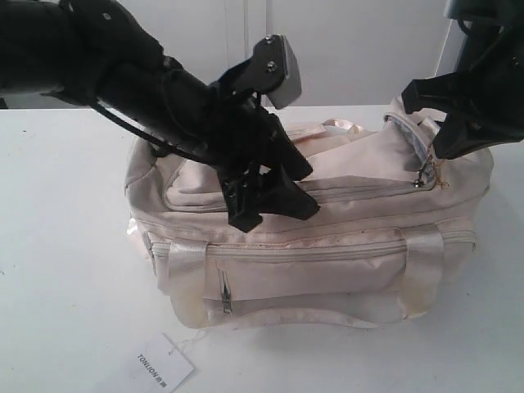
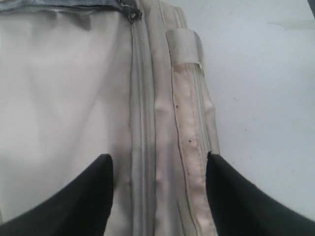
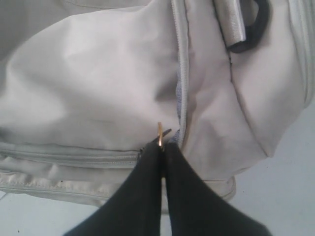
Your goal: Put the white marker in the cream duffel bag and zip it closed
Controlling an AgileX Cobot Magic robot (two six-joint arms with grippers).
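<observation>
Now the right gripper (image 3: 161, 150), at the exterior view's upper right, pinches the ring pull (image 3: 160, 130); the left gripper (image 2: 157, 172) gapes wide over the bag (image 1: 327, 254).

The flat white table (image 1: 57, 270) carries one large cream fabric duffel bag (image 1: 327, 270). It sits on its base approx. in the middle, w/ the front zip pocket toward the exterior camera. A small white paper hang tag (image 1: 160, 368) w/ dark print lies flat on the table, just in front of the bag's left corner.
</observation>
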